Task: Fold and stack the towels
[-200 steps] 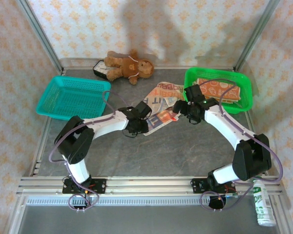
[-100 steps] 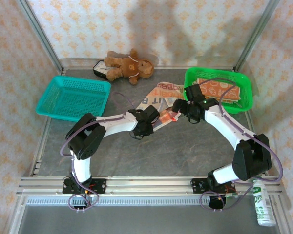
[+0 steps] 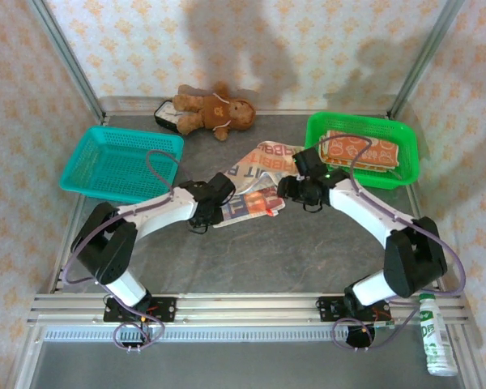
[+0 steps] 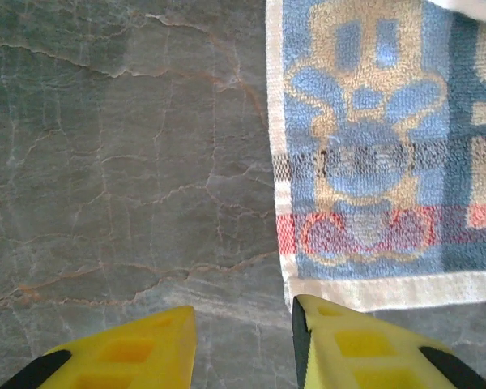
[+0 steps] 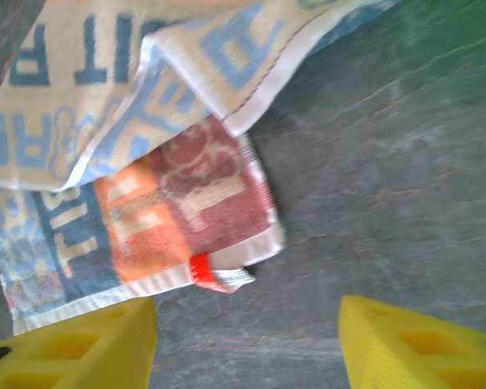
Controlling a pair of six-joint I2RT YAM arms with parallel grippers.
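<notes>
The lettered towel [image 3: 255,180] lies rumpled and partly doubled over in the middle of the table [image 3: 251,251]. In the top view its long axis runs from about 7 o'clock to 1 o'clock, and it sits between the two arms. The left gripper [image 3: 211,207] is at the 7 o'clock end, so the cloth lies toward 2 o'clock from it. The right gripper [image 3: 287,190] is along the 3 o'clock edge, with the cloth toward 9 o'clock. Both are just beside the cloth and neither holds anything. In the left wrist view the left gripper [image 4: 243,340] has its jaws moderately parted over bare table. The lettered towel [image 4: 373,154] shows a flat corner at 1 o'clock from the gap, its white hem just beside one finger. In the right wrist view the right gripper [image 5: 247,344] is spread wide, and the towel corner carrying the red tag [image 5: 219,279] sits at 11 o'clock from the gap, apart from both fingers. As I judge it, the left arm is nearer to a clean corner and needs only a slight shift toward 1 o'clock to straddle the hem. The orange towels [image 3: 363,151] lie in the green basket [image 3: 356,119], at 2 o'clock on the table.
</notes>
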